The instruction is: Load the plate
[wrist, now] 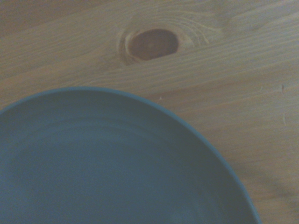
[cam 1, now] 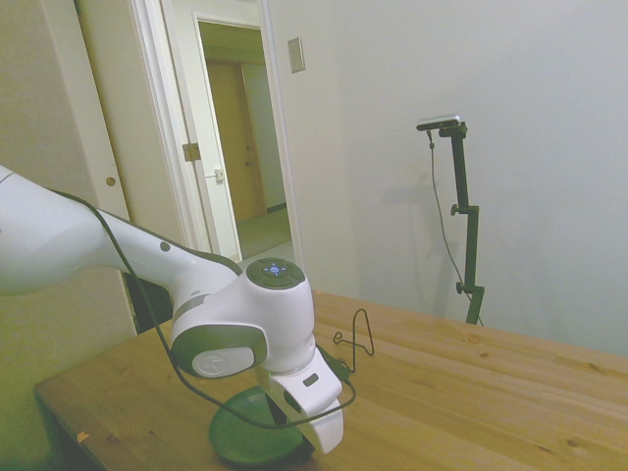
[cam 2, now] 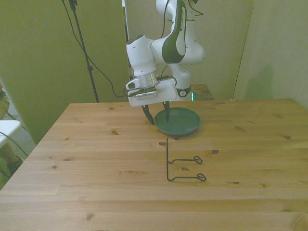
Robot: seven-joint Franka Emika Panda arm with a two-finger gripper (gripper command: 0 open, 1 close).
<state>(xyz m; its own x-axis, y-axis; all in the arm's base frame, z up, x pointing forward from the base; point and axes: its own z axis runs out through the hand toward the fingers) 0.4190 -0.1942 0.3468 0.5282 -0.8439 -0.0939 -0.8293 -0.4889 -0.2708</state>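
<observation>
White Franka arm (cam 2: 175, 45), grey joint bands, blk cable, dark tapered jaws

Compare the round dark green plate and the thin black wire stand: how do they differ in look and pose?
The round dark green plate is a solid shallow dish lying flat; the thin black wire stand is an open bent-wire frame, one part rising upright. The plate lies under the open gripper; the stand sits apart from it, nearer the front view's camera. Both rest on the wooden table, and neither is held.

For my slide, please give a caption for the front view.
Open hand poised over the green plate's rim, wire stand nearby.
</observation>
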